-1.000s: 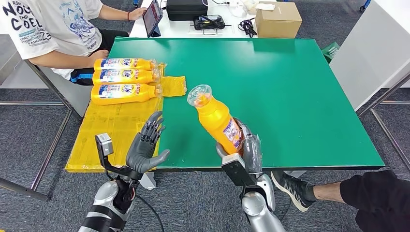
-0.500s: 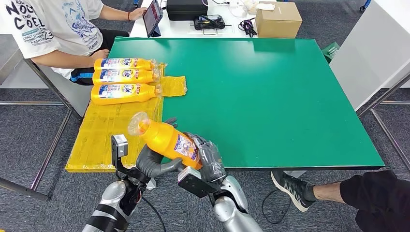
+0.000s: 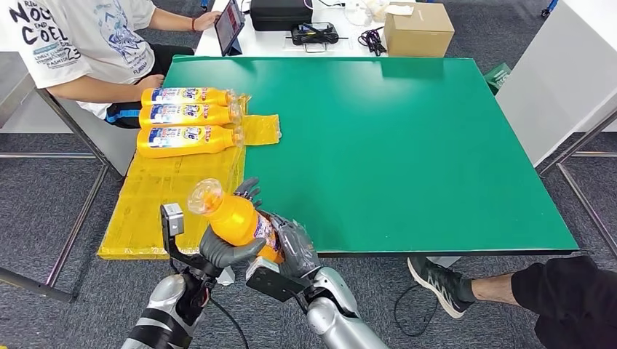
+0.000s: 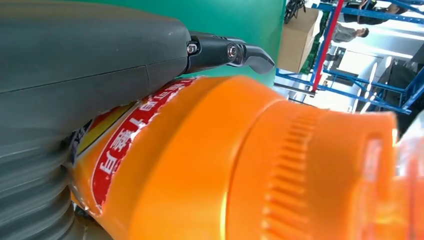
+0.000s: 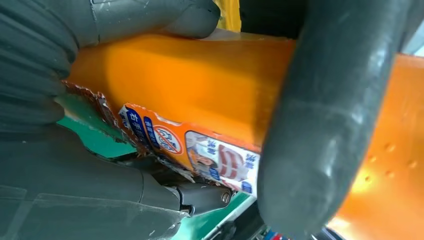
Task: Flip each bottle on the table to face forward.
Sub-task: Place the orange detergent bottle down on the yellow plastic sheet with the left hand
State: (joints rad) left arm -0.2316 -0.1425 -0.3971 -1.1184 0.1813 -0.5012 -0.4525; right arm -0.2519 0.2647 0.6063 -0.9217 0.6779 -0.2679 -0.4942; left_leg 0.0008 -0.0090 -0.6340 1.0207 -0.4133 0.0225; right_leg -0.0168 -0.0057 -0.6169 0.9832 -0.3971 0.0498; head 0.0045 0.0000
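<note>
Taking the green table (image 3: 407, 145) as the landmark, a seated person (image 3: 80, 51) in a white printed shirt sat off its far left corner. Along the table's left edge lay a yellow sheet (image 3: 171, 185), draped over that side and reaching toward the near edge. On the far part of the sheet three orange bottles (image 3: 189, 114) lay on their sides in a row, side by side and touching or nearly so, labels up and caps pointing toward the table's middle.

At the near left corner of the table, above the yellow sheet's near end, the left hand (image 3: 225, 243) was open against the upper body of a fourth orange bottle (image 3: 234, 216), fingers stretched out behind it and the thumb across the front. The left wrist view showed the thumb pressed along the red-and-white label and a dark fingertip (image 4: 245, 52) past the bottle's shoulder. The bottle was held tilted, its clear cap (image 3: 205, 195) up and leaning away from the table's middle, its base lower and toward the robot.

Just beside it, at the table's near edge, the right hand (image 3: 291, 243) was closed on the lower part of the same bottle, so both hands were on it at once, touching or nearly touching each other. In the right wrist view its grey fingers (image 5: 320, 115) crossed the orange body next to a torn label.

Behind the table's far edge stood a white desk carrying a tablet (image 3: 229, 25), a black case (image 3: 280, 13) and a cardboard box (image 3: 418, 29). Off the table's near right corner a person's dark-trousered leg and shoe (image 3: 436, 280) rested on the carpet.
</note>
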